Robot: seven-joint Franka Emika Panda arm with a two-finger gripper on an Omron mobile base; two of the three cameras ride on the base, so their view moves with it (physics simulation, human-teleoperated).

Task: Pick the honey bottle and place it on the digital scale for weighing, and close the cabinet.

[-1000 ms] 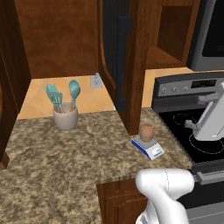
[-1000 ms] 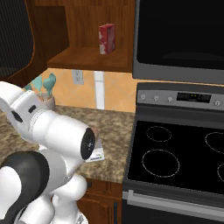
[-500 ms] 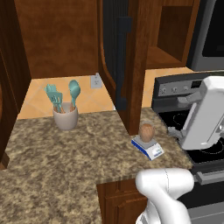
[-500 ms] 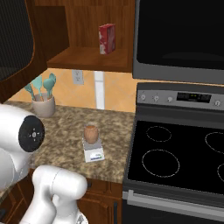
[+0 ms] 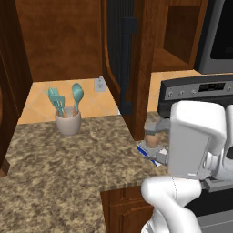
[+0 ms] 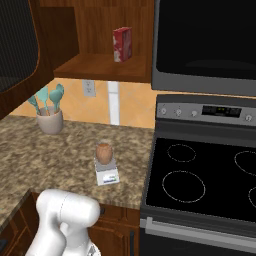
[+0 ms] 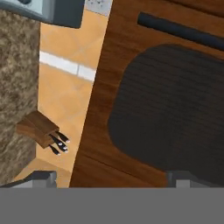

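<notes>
The first half of the job looks done. On the speckled granite surface [image 6: 50,155], near its front edge and just left of the black stove [image 6: 200,175], the honey bottle [image 6: 103,151] stands upright on the digital scale [image 6: 107,175], with nothing holding it. From the left base view the same pair sits behind the white arm's hand — the bottle [image 5: 152,141] just peeks out on the scale [image 5: 149,154], close beside the foot of the open door.

What is left is the cabinet [image 5: 132,68]: its door stands swung well out from the wall, edge-on to the left base camera, the long dark bar handle [image 5: 127,63] facing left. Behind it the shelf lies open, with a small red box [image 6: 122,44] on it left of the microwave [image 6: 205,37].

The pincer [image 7: 111,177] is spread wide and holds nothing; its two grey tips rise at the bottom corners of the hand view. It points at another, closed cabinet's wooden face, the dark rounded panel [image 7: 170,122] lying just ahead between the tips and its bar handle [image 7: 179,28] further off beyond it. I judge the pincer still well away from the open door.

Farther back, a beige utensil cup [image 6: 50,120] with teal tools stands against the wall, and a knife block [image 7: 39,130] shows past the closed cabinet's edge.
</notes>
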